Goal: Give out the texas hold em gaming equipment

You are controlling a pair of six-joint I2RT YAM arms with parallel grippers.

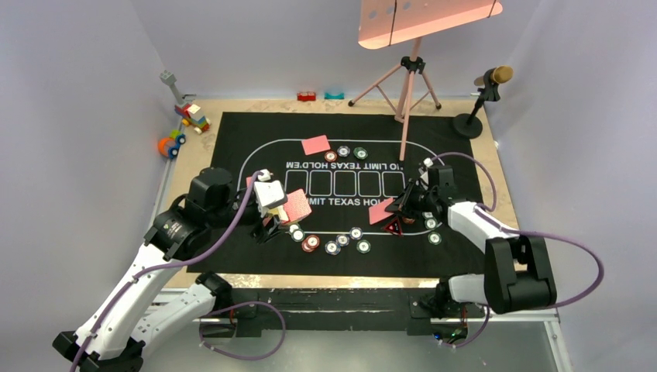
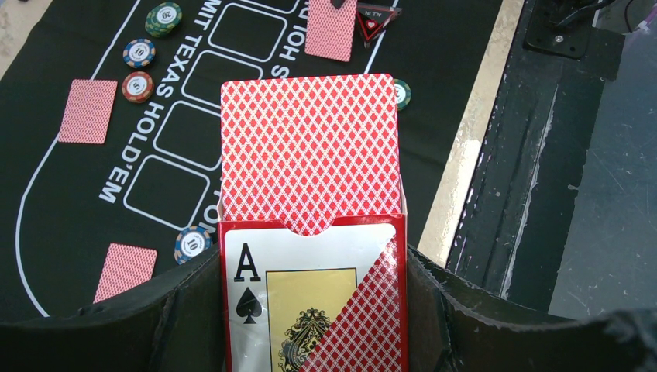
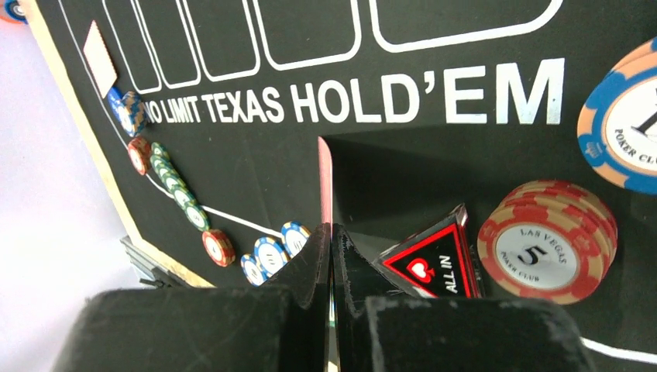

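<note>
Both my pincers are loaded.
My right pincer (image 3: 331, 248) is pressed together on a pink-backed card (image 3: 325, 182) beside the red triangular marker (image 3: 428, 260); my left pincer (image 2: 310, 310) pinches the card box (image 2: 256, 271) over the black mat (image 2: 93, 194).

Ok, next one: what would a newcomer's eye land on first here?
The left hand grips an ace-of-spades card box with the red-backed deck sticking out, above the black Hold'em mat. The right hand pinches a single card beside the red ALL IN marker and a red chip stack.
</note>
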